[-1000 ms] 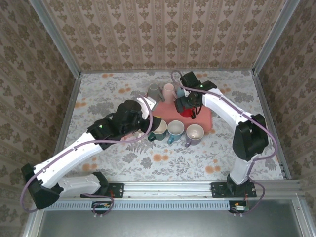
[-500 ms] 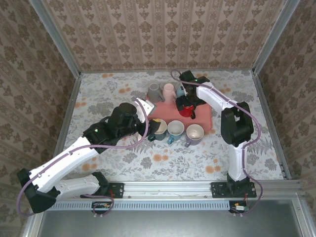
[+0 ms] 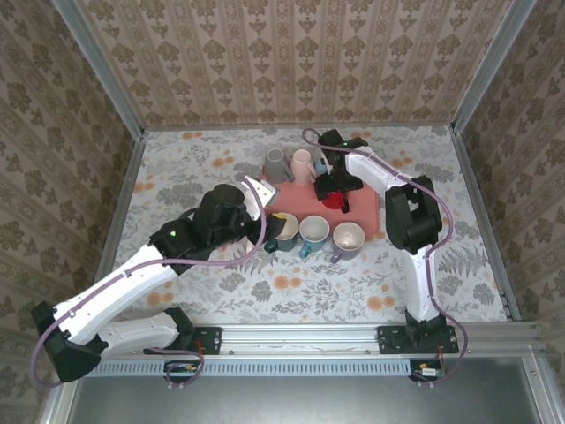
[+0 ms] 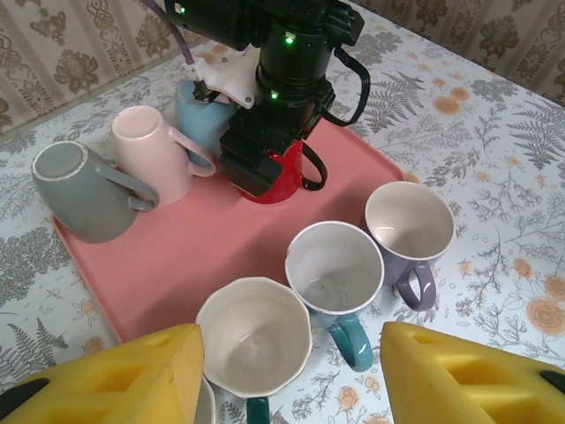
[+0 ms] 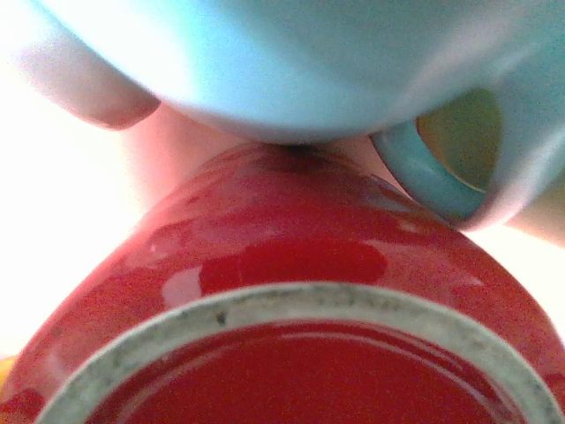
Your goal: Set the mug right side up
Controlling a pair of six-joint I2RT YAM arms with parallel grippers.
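Note:
A red mug [image 3: 334,200] stands upside down on the pink tray [image 3: 366,216]; its grey-ringed base [image 5: 291,305] sits right under the right wrist camera. My right gripper [image 3: 334,187] is down over this mug [image 4: 287,181], with its black jaws [image 4: 265,163] straddling the mug's sides. How tightly they close on it is hidden. My left gripper [image 4: 291,371] is open, its yellow fingers [image 4: 132,371] wide apart above the upright mugs in front of the tray, and it holds nothing.
On the tray [image 4: 177,256] a grey mug [image 4: 79,185], a pink mug [image 4: 154,150] and a light blue mug [image 5: 291,62] crowd the red one. In front stand four upright mugs: green-handled [image 4: 254,349], teal-handled [image 4: 334,269], lilac and one mostly hidden.
My right gripper has dropped onto the red mug and its arm has folded in toward the tray. The left gripper has hardly moved above the upright mugs.

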